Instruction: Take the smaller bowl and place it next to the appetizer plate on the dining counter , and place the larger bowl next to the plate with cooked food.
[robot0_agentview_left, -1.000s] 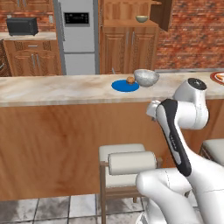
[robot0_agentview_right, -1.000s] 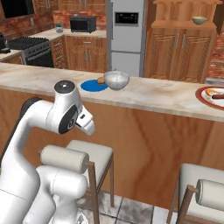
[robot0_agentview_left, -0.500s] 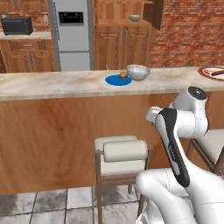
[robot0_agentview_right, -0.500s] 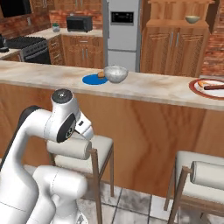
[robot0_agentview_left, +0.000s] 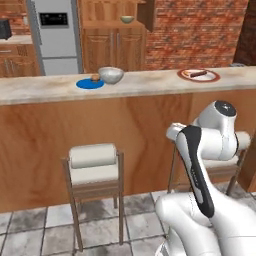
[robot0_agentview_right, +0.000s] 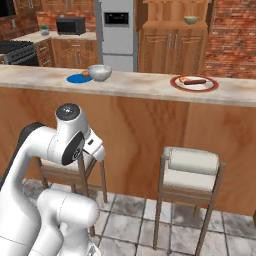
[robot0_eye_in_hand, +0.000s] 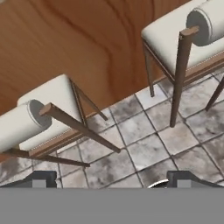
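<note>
Kitchen, beige marbled dining counter (robot0_agentview_left: 150, 82) | wide olive-tan bowl (robot0_agentview_right: 191, 20) apparently atop wooden cabinet (robot0_agentview_right: 172, 42), far beyond counter | gripper (robot0_eye_in_hand: 111, 180) spread, empty, aimed floorward.

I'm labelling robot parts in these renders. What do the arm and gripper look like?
The arm is glossy white with rounded, bulbous links, dark grey-black joint caps and a black band running down one link. No cables show. The gripper shows as two small, dark grey, blocky finger tips in the hand view.
</note>
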